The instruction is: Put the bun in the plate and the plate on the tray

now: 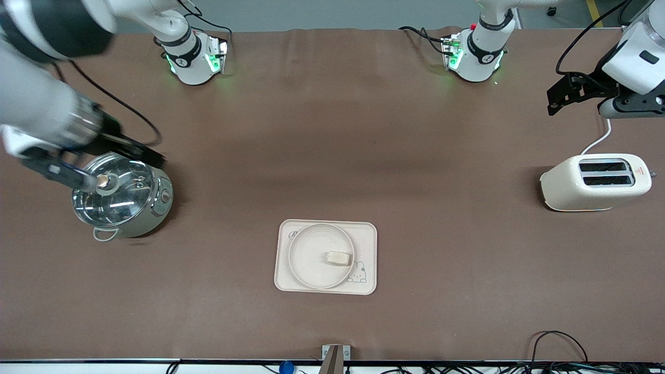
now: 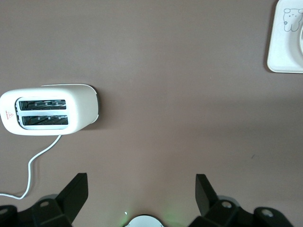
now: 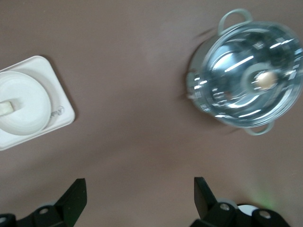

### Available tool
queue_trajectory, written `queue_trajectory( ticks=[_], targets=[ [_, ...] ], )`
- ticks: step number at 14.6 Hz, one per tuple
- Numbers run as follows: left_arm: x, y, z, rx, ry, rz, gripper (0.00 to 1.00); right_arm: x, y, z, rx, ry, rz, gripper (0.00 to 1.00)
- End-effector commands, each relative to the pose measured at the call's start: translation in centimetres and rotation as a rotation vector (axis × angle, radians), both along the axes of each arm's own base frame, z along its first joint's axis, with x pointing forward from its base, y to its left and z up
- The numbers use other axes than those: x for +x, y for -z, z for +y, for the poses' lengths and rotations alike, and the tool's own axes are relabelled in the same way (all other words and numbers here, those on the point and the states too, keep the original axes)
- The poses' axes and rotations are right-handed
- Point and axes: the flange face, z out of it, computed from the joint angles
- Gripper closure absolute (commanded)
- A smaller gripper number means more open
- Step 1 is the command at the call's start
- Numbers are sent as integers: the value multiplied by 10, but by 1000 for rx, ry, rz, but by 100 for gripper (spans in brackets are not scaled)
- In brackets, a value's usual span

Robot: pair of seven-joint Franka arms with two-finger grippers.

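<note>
Left pincer: two black fingers spread wide, holding nothing, above bare brown worktop.
Cream two-slot toaster: on worktop, white cord attached.
Cream-beige rectangular rabbit-print tray: corner visible, well apart from toaster.

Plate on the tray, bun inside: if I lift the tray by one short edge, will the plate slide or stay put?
The plate probably slides: it looks smooth and sits loose on the flat tray, whose low rim may barely catch it. The bun lies off-centre with a flat side, so it would likely skid rather than roll. Keeping the tray level seems safer.
</note>
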Motion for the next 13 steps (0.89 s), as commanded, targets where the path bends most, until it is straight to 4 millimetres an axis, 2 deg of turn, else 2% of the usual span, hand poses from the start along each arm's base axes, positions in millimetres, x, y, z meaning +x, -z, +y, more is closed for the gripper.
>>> queue_trajectory(
  ticks=[1, 4, 5, 9, 13],
  targets=[
    [-7, -8, -1, -4, 20, -1, 0, -33, -18, -66, -28, -90, -14, 0],
    [-6, -13, -2, -6, 21, -13, 0, -60, -57, -113, -69, -199, -77, 0],
    [-4, -17, -2, -6, 21, -21, 0, -62, -62, -124, -68, -220, -87, 0],
    [-1, -20, 0, -4, 18, -29, 0, -55, -59, -115, -82, -243, -100, 0],
    [-2, -20, -2, 0, 20, -25, 0, -56, -58, -122, -79, -291, -95, 0]
  ],
)
